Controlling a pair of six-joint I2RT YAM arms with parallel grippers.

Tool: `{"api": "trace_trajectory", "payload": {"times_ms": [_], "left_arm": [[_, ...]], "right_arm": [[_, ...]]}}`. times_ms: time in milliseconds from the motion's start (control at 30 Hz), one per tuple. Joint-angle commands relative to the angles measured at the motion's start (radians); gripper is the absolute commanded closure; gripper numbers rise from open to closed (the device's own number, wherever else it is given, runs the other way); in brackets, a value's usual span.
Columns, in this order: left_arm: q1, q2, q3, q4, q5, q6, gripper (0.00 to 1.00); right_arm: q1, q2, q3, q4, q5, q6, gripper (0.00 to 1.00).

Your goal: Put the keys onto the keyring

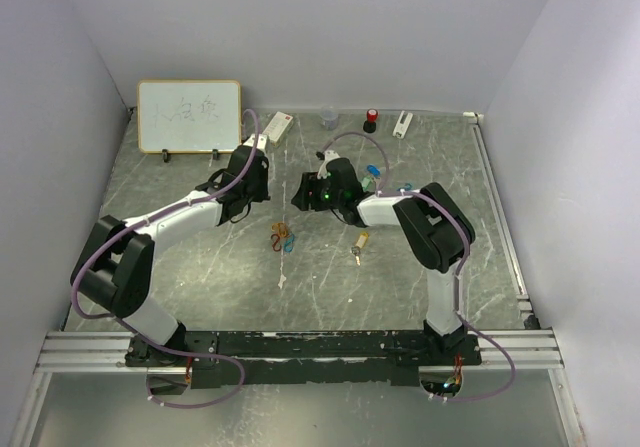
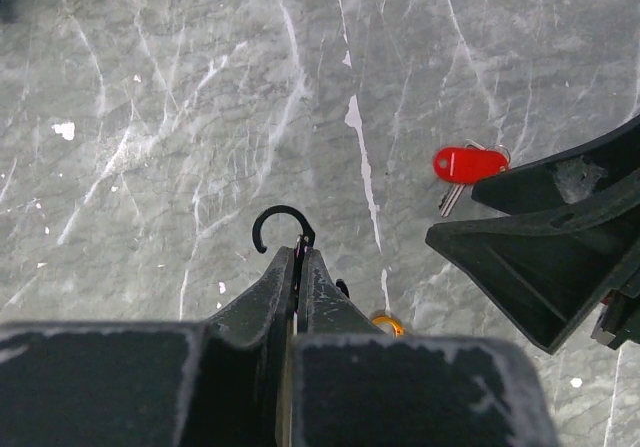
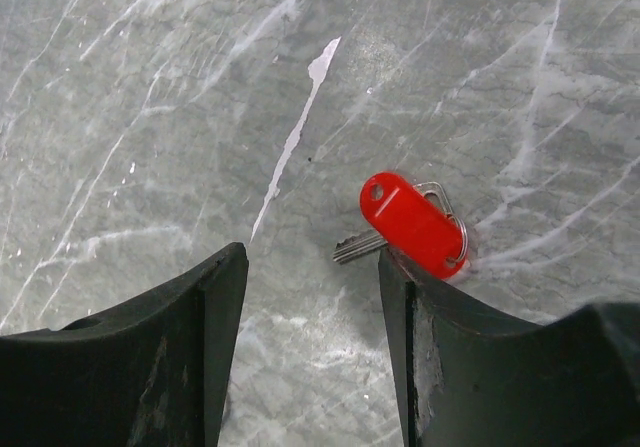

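My left gripper [image 2: 301, 252] is shut on a thin black hook-shaped keyring [image 2: 283, 229], whose open hook sticks out past the fingertips well above the table. A key with a red tag [image 2: 462, 164] lies flat to its right. My right gripper [image 3: 312, 267] is open and low over the table, and the red-tagged key [image 3: 415, 225] lies at the tip of its right finger. In the top view the left gripper [image 1: 255, 189] and the right gripper [image 1: 303, 195] face each other at mid-table. A blue-tagged key [image 1: 373, 170] and a yellow-tagged key [image 1: 361, 240] lie near the right arm.
Orange and blue carabiner clips [image 1: 284, 237] lie in front of the grippers. A whiteboard [image 1: 189, 116] stands at the back left. A white box [image 1: 277, 125], a clear cup [image 1: 329, 117] and a red-capped object [image 1: 371, 120] line the back wall. An orange ring [image 2: 385, 322] shows beside the left fingers.
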Motion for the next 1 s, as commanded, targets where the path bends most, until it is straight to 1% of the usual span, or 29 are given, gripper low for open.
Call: {"api": "trace_trajectory", "payload": {"times_ms": [0,167,300,400,433,500,633,967], "left_arm": [[0.008,-0.047,0.004,-0.005,0.023,-0.01,0.93],[0.008,-0.043,0.0,0.0,0.026,-0.012,0.93],[0.008,-0.036,0.0,0.002,0.041,-0.016,0.93],[0.008,-0.036,-0.001,0.008,0.05,-0.019,0.93],[0.008,-0.034,0.0,0.008,0.052,-0.02,0.93],[0.008,-0.034,-0.001,0.009,0.052,-0.02,0.93],[0.008,-0.033,-0.002,0.009,0.051,-0.02,0.93],[0.008,-0.013,0.006,0.013,0.056,-0.02,0.93]], "right_arm": [[0.001,-0.079,-0.012,-0.008,0.026,-0.04,0.44],[-0.003,-0.155,-0.037,-0.004,0.056,-0.067,0.44],[-0.031,-0.173,-0.042,-0.036,0.07,-0.081,0.44],[-0.076,-0.161,-0.06,-0.02,0.024,-0.07,0.45],[-0.111,-0.148,-0.064,-0.015,0.002,-0.063,0.47],[-0.141,-0.132,-0.066,-0.008,-0.025,-0.059,0.49],[-0.159,-0.118,-0.103,-0.003,-0.032,-0.066,0.5],[-0.167,-0.085,-0.112,0.021,-0.067,-0.051,0.52]]}}
